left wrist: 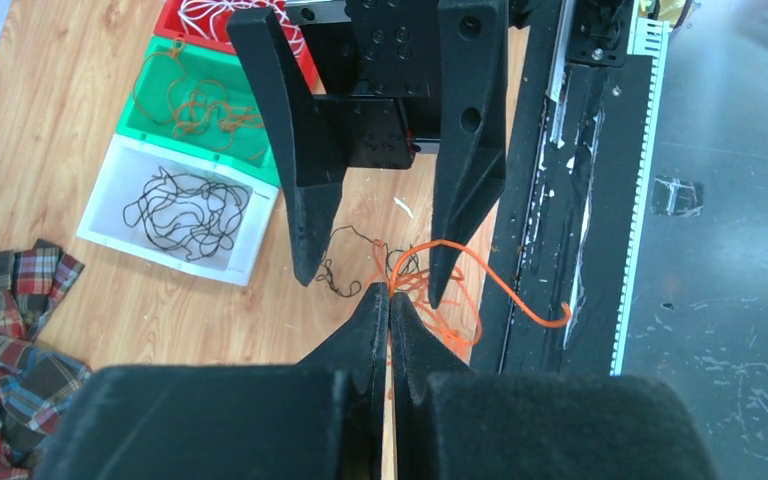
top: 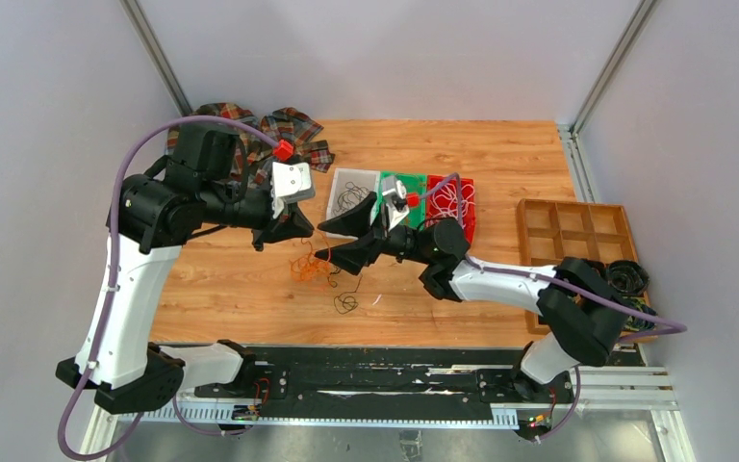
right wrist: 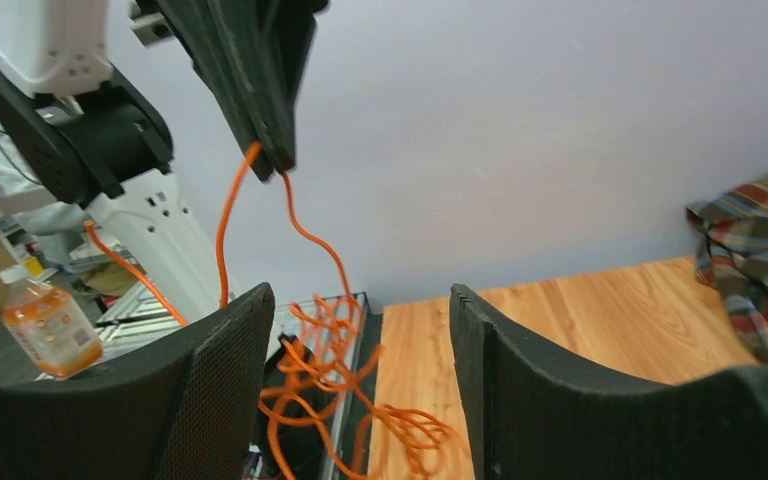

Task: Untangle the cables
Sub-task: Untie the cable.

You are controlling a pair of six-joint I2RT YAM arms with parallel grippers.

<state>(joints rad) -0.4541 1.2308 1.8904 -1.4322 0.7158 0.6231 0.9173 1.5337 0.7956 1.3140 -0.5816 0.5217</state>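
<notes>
My left gripper (top: 293, 234) (left wrist: 390, 295) is shut on a thin orange cable (left wrist: 480, 270) and holds it lifted above the table. The cable hangs down from the pinched tips to a loose orange tangle (top: 313, 268) (right wrist: 330, 370) in the air above the wood. My right gripper (top: 319, 243) (right wrist: 358, 292) stands open, fingers (left wrist: 305, 170) wide apart on either side of that tangle, just across from the left tips. I cannot tell whether it touches the strands. A thin black cable (top: 346, 303) (left wrist: 335, 280) lies on the table below the orange one.
Behind the grippers stand a white bin (top: 335, 189) (left wrist: 95, 225) with a black cable, a green bin (top: 414, 214) (left wrist: 150, 55) with an orange one and a red bin (top: 470, 207) with a white one. Plaid cloth (top: 260, 135) lies back left. A wooden compartment tray (top: 573, 231) sits right.
</notes>
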